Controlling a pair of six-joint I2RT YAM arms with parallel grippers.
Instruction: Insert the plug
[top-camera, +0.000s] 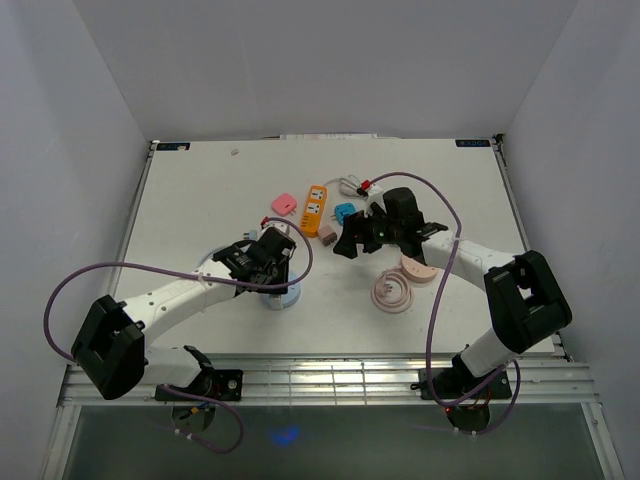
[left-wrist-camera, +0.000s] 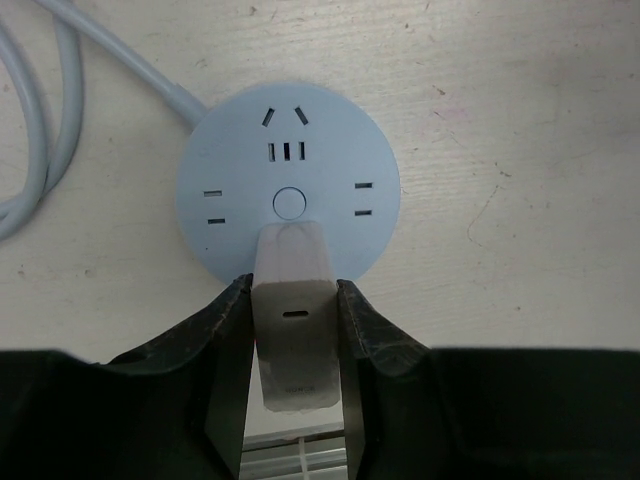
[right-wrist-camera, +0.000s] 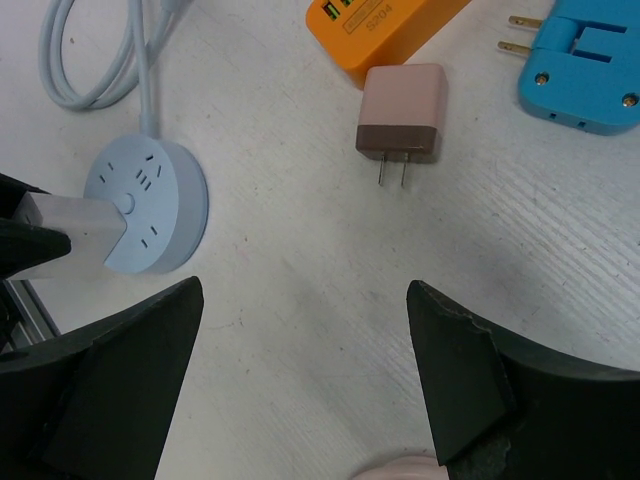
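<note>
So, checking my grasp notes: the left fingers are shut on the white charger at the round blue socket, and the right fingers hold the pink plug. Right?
No. The right fingers are open and hold nothing; the pink plug lies on the table, as the right wrist view shows. The left fingers do grip the white charger.

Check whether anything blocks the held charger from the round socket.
Nothing visible does. The left end effector grips the white charger right over the near edge of the round socket, whose other slots lie uncovered.
</note>
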